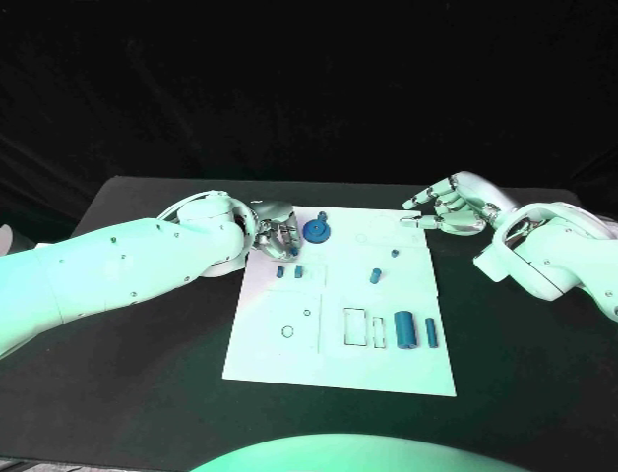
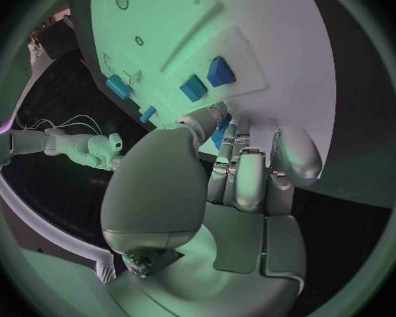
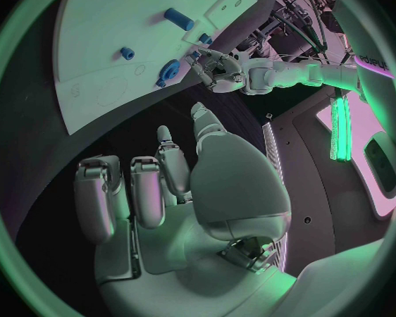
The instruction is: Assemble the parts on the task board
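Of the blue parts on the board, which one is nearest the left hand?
The small part at the left hand's fingertips; the other blue parts lie further away on the board.

- My black table [image 1: 139, 344] spreads beneath everything in front of me.
- Black cloth [image 1: 309, 88] hangs dark behind its far edge.

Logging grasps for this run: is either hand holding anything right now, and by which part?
Left hand touches the small blue part at its fingertips; whether it grips cannot be told. Right hand holds nothing.
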